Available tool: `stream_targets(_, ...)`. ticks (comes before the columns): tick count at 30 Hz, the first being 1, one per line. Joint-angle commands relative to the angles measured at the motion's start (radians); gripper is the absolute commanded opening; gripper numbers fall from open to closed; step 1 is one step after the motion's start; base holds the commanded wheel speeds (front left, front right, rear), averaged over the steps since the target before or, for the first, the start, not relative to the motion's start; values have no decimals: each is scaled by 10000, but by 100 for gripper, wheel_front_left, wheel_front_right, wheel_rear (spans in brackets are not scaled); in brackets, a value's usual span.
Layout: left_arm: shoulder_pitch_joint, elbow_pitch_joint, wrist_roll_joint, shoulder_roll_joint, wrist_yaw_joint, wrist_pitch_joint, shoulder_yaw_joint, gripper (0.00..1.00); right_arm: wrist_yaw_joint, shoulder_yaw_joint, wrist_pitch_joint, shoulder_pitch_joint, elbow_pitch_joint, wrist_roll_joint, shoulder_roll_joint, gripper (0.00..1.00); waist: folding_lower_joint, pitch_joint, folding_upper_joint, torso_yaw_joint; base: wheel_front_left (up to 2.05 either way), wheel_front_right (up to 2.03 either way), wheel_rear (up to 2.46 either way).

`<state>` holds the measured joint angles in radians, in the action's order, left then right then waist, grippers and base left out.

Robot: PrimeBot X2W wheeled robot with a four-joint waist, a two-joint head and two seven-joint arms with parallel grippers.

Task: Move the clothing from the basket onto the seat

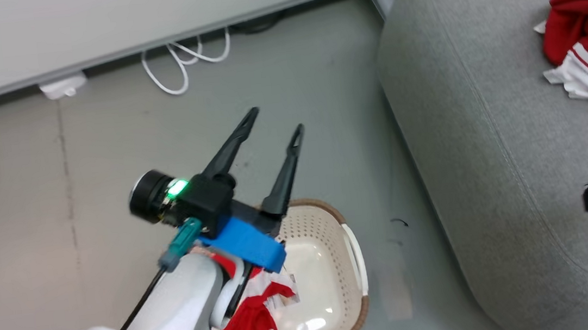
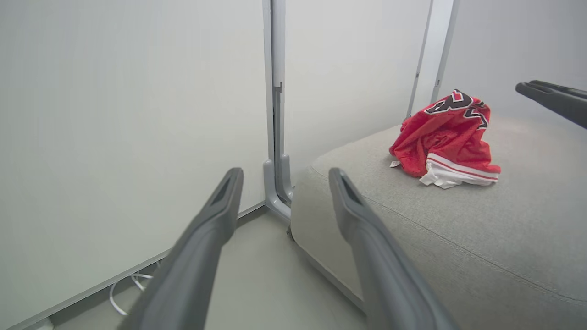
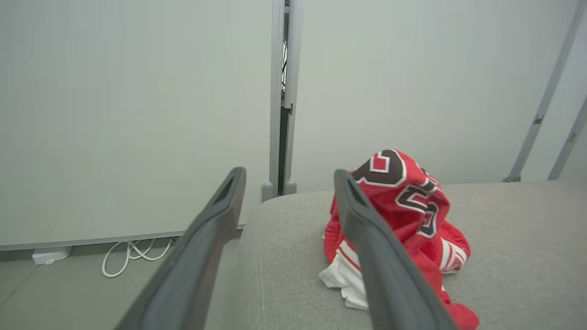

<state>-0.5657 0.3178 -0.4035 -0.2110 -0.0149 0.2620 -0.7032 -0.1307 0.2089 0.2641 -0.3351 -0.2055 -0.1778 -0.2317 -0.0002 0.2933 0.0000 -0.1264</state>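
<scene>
Well, one red garment lay in the basket, a 2nd garment bunched on the seat beside it. Left gripper hung over basket w/ fingers spread, empty; right gripper likewise spread, empty, near 2nd garment.

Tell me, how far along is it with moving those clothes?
Roughly partway. Done: one red garment lies crumpled on the seat. In hand: nothing. The left gripper is open and empty above the basket, and the right gripper is open over the seat. Left: at least a second red garment lies in the basket, not yet picked up.
</scene>
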Motion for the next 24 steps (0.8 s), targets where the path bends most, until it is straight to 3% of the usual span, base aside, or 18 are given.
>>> stream_targets(1,368,-112,104,-9,66,37,363,100,-1,-202,7,276,156,-86,125,100,2,-505,0,435,0,0,0)
stream_targets(10,1928,-525,498,210,109,35,2375,100,-1,-1065,7,999,501,-17,604,100,2,-1348,0,1165,0,0,0)
stream_targets(24,3756,-986,1467,749,-459,35,4572,100,-3,-1105,6,2239,784,324,1266,100,2,-2088,0,1810,0,0,0)
